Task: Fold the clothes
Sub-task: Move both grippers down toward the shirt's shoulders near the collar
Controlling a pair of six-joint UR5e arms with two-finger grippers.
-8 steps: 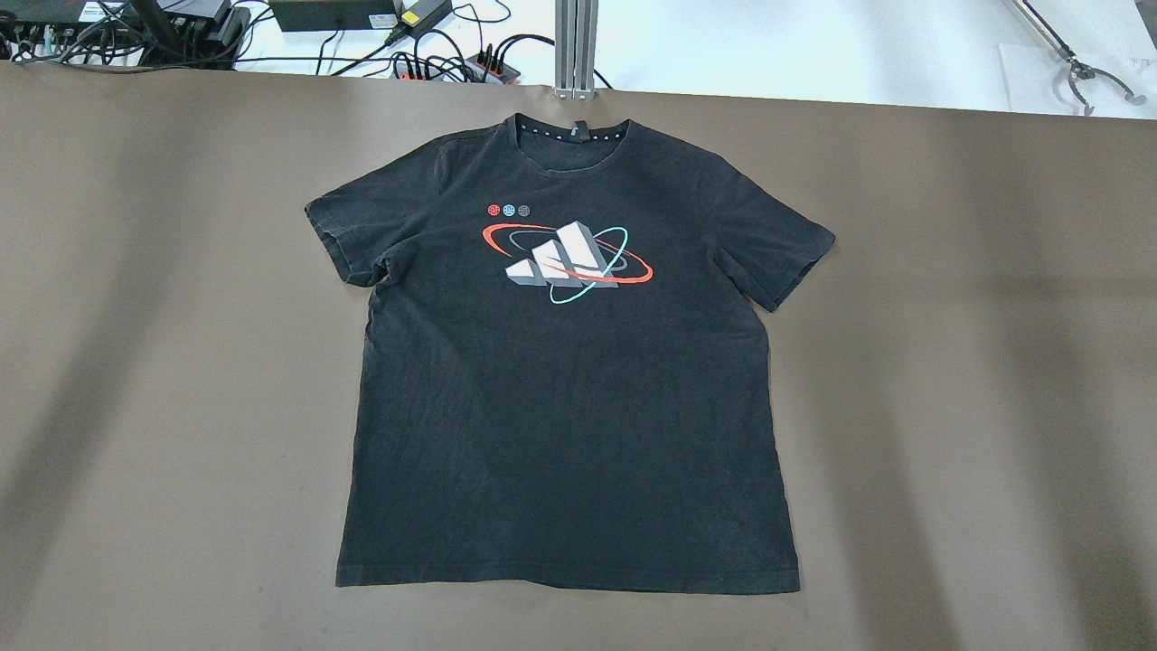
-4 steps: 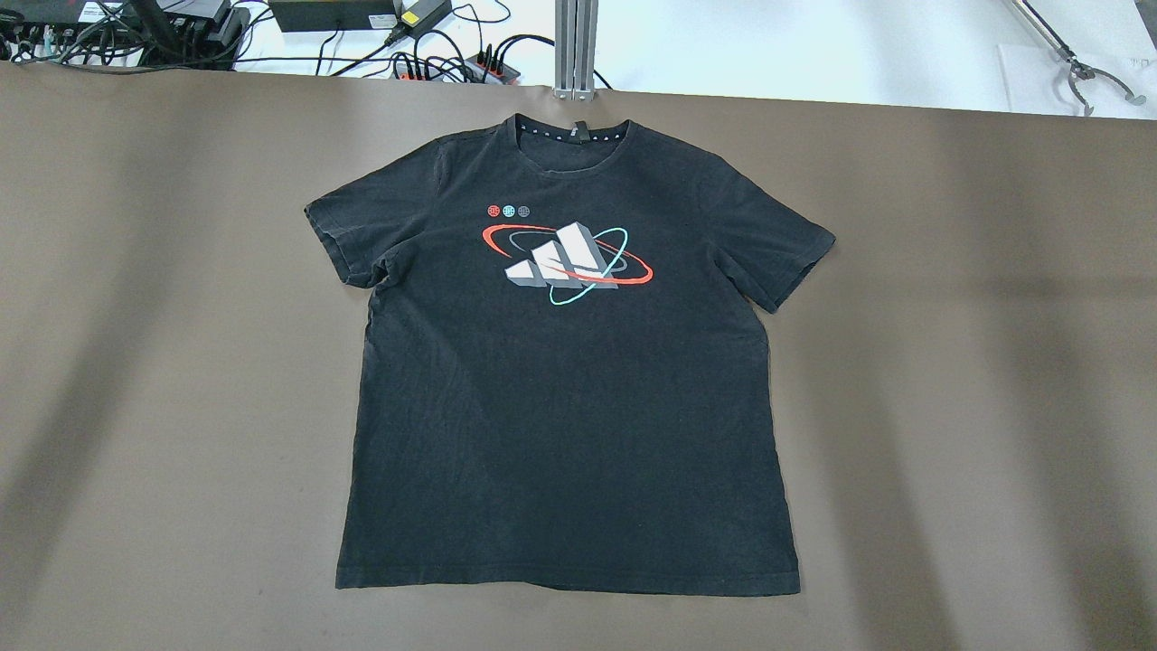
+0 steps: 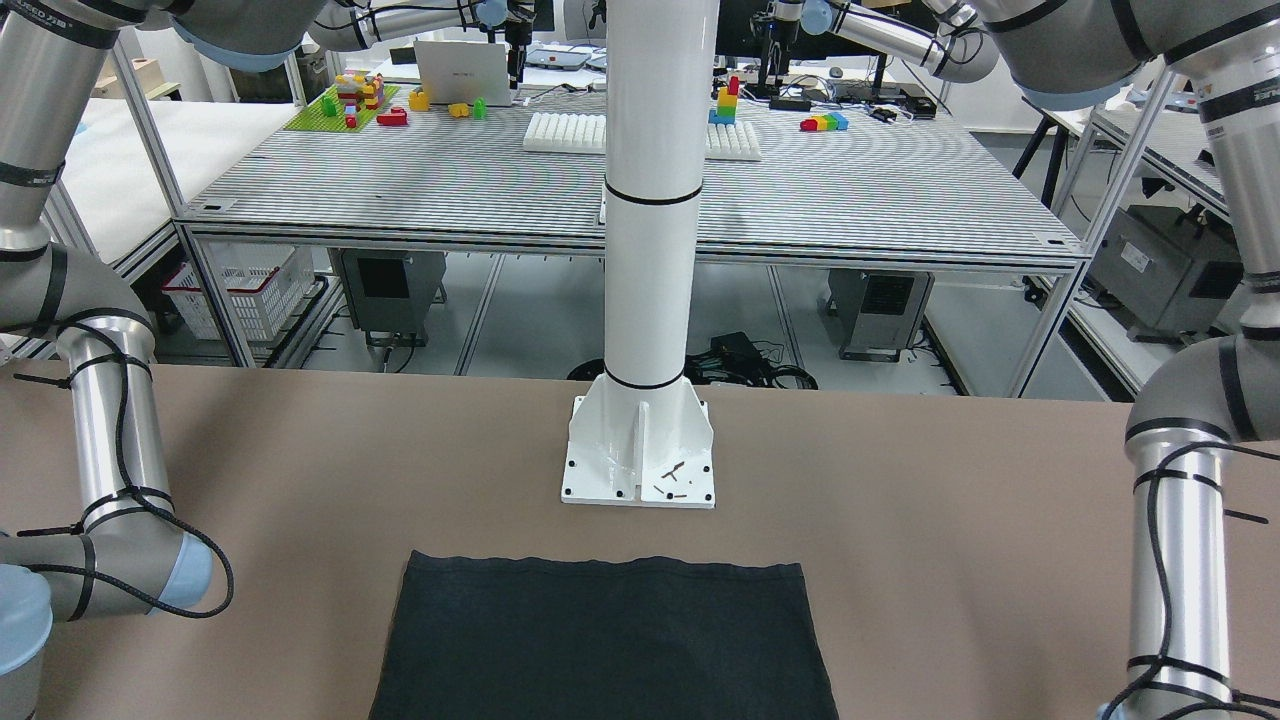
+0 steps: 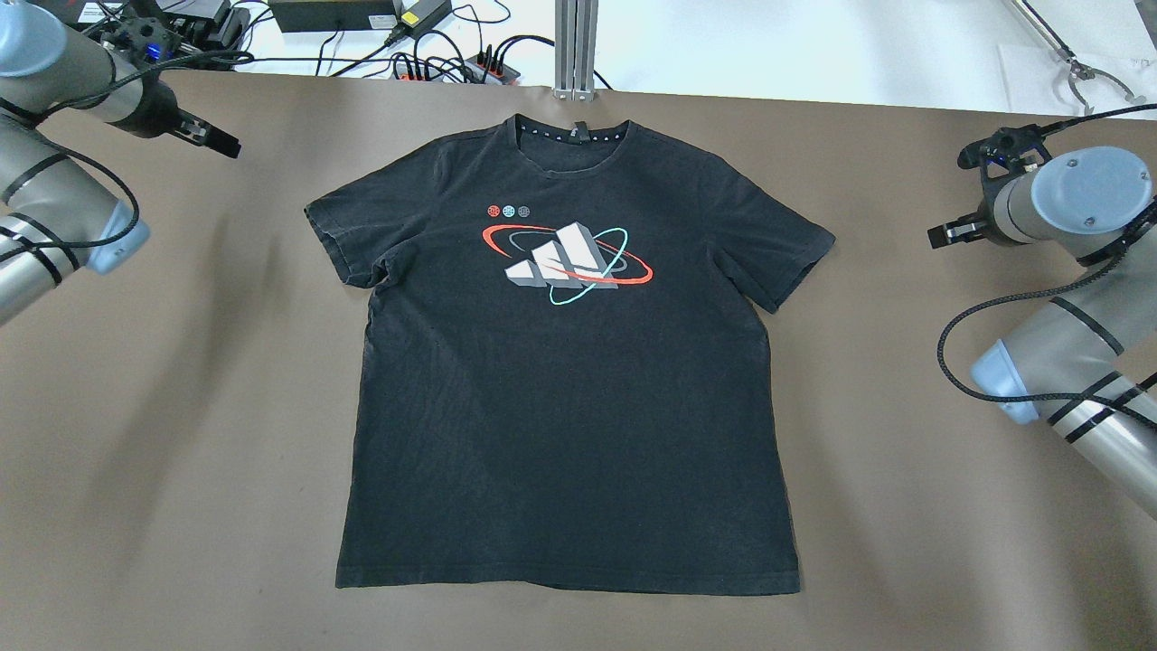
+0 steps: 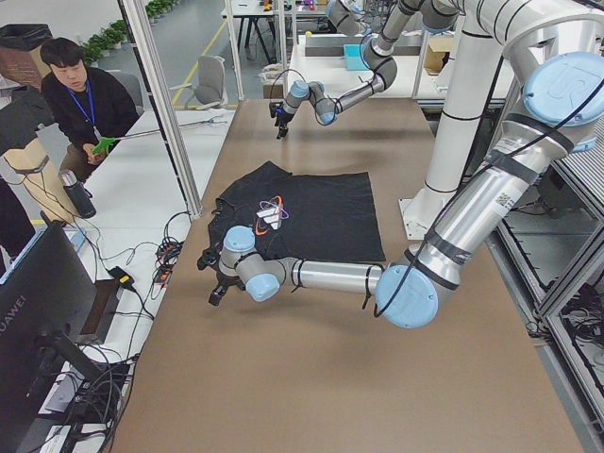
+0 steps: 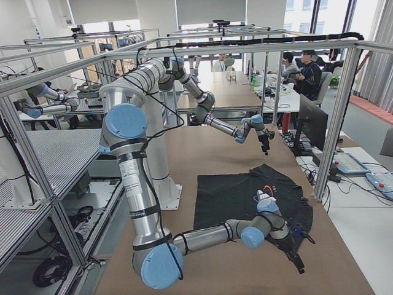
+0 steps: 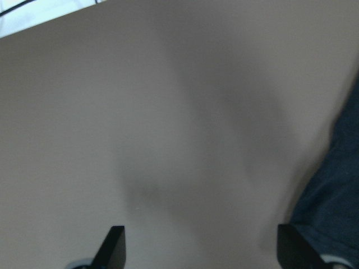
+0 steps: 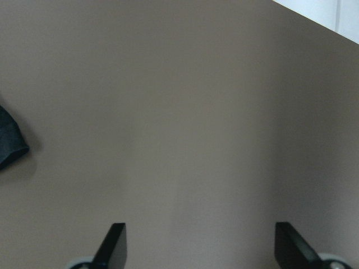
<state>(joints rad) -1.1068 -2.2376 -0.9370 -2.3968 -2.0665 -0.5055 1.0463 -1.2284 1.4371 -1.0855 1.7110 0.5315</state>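
The black t-shirt lies flat and face up on the brown table, collar at the far edge, with a white three-stripe logo ringed in red and teal. Its hem shows in the front-facing view. My left gripper hovers at the far left, clear of the left sleeve; in the left wrist view it is open and empty, the sleeve at its right. My right gripper is right of the right sleeve; in the right wrist view it is open and empty, the sleeve tip at its left.
Cables and power strips and an aluminium post lie beyond the table's far edge. A metal grabber tool rests at the far right. The white pedestal base stands near the hem. A person sits beside the table.
Both arms have come into the overhead view, the left at the far left corner and the right at the right edge. The t-shirt has not moved.
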